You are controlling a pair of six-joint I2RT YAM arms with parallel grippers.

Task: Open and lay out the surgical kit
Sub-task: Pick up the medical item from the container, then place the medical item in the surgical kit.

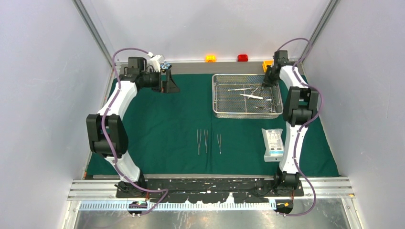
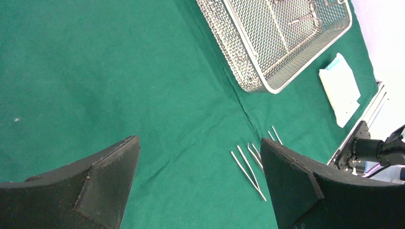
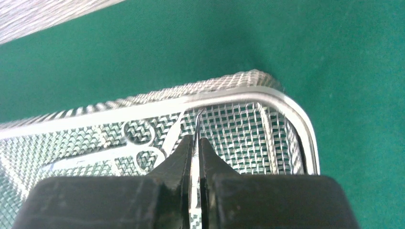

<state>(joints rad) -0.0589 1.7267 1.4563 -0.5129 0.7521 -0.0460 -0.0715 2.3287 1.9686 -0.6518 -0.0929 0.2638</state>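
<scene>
Nearly shut, right jaws pinch slim forceps (image 3: pixel 196 125); left jaws gape wide.

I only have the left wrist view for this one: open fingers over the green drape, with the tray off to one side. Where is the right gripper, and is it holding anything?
Observer: The right gripper is inside the mesh tray, at its far right corner. It is shut on a slim silver instrument.
Operator: Anything else next to it in there?
Observer: A ring-handled instrument lies on the mesh just beside its fingers.
Operator: And where does my left gripper sit on the table?
Observer: In the top view, the left gripper is over the far left corner of the drape, well away from the tray.
</scene>
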